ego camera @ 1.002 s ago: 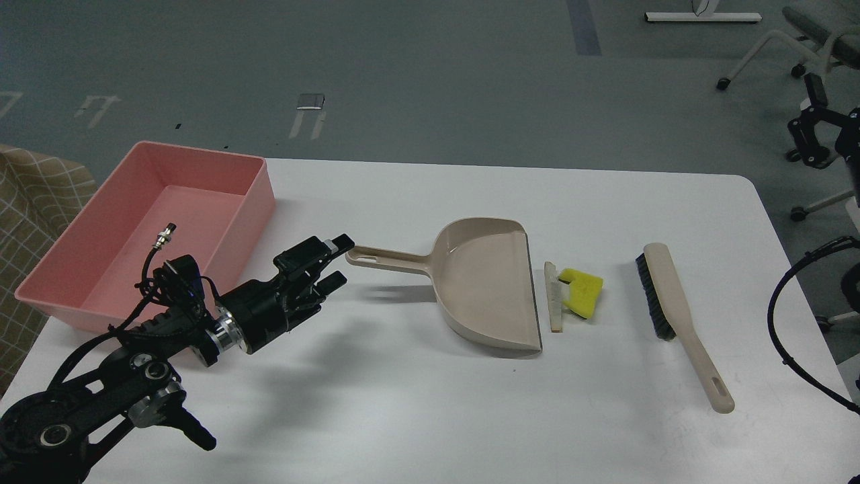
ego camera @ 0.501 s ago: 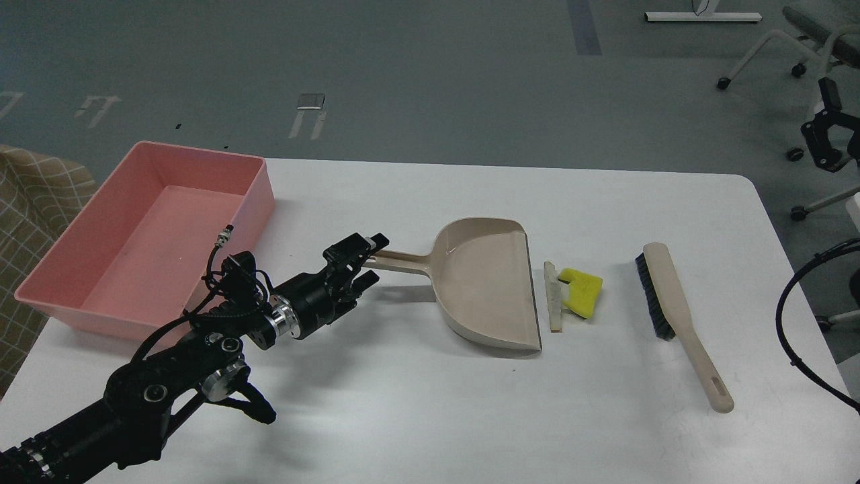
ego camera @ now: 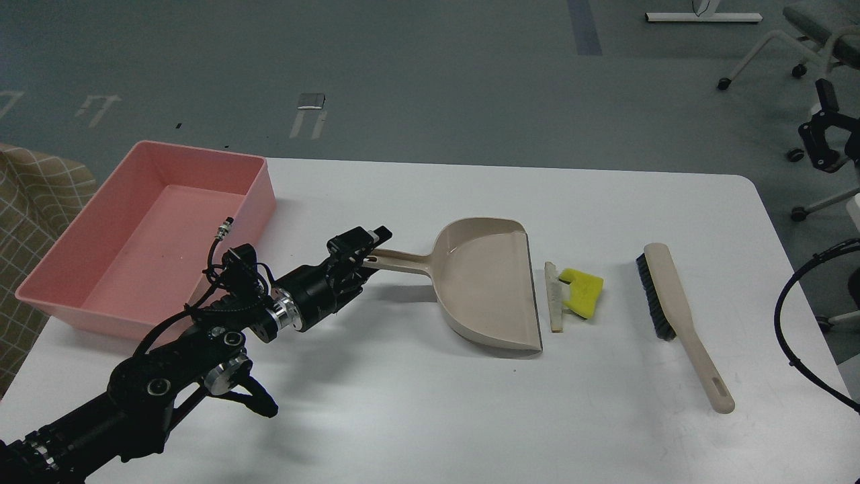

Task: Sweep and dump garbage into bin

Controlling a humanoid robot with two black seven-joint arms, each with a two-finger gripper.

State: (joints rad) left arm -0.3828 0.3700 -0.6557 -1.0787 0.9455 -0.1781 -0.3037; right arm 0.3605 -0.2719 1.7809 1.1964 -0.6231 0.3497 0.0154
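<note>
The garbage lies mid-table: a bright yellow notched piece [ego camera: 582,292] and a thin whitish wedge [ego camera: 553,296] beside it, just right of the beige dustpan's [ego camera: 487,282] open lip. My left gripper [ego camera: 365,254] is at the end of the dustpan's long handle [ego camera: 402,261], with its jaws closed round the handle's tip. The pink bin [ego camera: 245,202] stands at the table's back left, behind my left arm. My right gripper [ego camera: 821,131] shows small and dark off the table's right edge, and its fingers cannot be told apart.
A beige brush with black bristles [ego camera: 678,316] lies right of the garbage, handle toward the front. A black cable loop [ego camera: 783,323] hangs at the table's right edge. Chair legs and a checked cloth stand beyond the table.
My left arm reached right from beside the bin to the dustpan handle's end, and its jaws closed round it. The dustpan and garbage have not moved. The right gripper shifted slightly.
</note>
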